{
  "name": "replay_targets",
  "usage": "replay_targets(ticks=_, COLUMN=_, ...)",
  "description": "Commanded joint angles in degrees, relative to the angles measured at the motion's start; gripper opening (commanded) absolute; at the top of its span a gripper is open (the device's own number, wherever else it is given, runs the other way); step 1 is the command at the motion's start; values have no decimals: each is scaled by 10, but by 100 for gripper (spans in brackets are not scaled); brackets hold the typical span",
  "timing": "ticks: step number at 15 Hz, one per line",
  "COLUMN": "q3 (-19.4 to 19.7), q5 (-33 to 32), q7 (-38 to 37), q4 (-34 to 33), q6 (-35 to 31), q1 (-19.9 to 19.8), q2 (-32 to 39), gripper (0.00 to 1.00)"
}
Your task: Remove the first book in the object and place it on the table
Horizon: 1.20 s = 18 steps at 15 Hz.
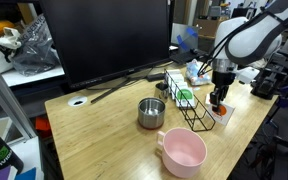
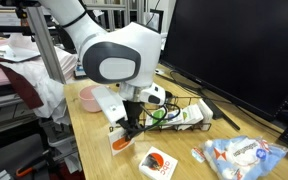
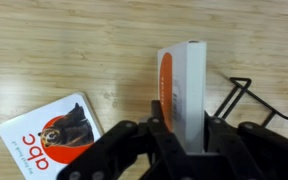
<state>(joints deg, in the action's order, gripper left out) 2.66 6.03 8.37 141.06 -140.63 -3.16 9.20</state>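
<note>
since the book (image 3: 181,85) is out of the rack (image 3: 240,98) and upright on the table (image 3: 64,45), near the abc book (image 3: 52,132), it seems already set down. the gripper (image 3: 184,125) is opening to let it go.

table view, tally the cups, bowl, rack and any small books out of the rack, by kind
black wire rack: 1
steel cups: 2
pink bowl: 1
small books out of the rack: 2, the book at the gripper and the abc book
total: 6
</note>
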Motion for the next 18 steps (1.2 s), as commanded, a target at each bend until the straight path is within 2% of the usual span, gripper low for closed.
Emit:
replay_targets(ticks=1, q3=-5, q5=18, q7=0, q4=-4, q6=12, q1=-7, q2=-2, gripper=66)
replay_targets(ticks=5, q3=-3, q5=23, q7=-5, q4=1, q6=2, q1=-9, q2=-13, gripper=94)
replay_targets(ticks=6, q3=-3, q5=7, q7=-6, q4=-2, q6=1, q1=-5, q2=-1, gripper=77)
replay_targets(ticks=8, q3=-2, q5=10, q7=-6, q4=-2, q6=1, q1=-6, q2=-4, gripper=91)
replay_targets(ticks=9, q3=-2, q5=10, q7=-6, q4=-2, q6=1, q1=-6, q2=-5, gripper=94)
replay_targets(ticks=18, q3=-2, q5=10, q7=-6, q4=-2, q6=1, q1=-6, q2=-5, gripper=94)
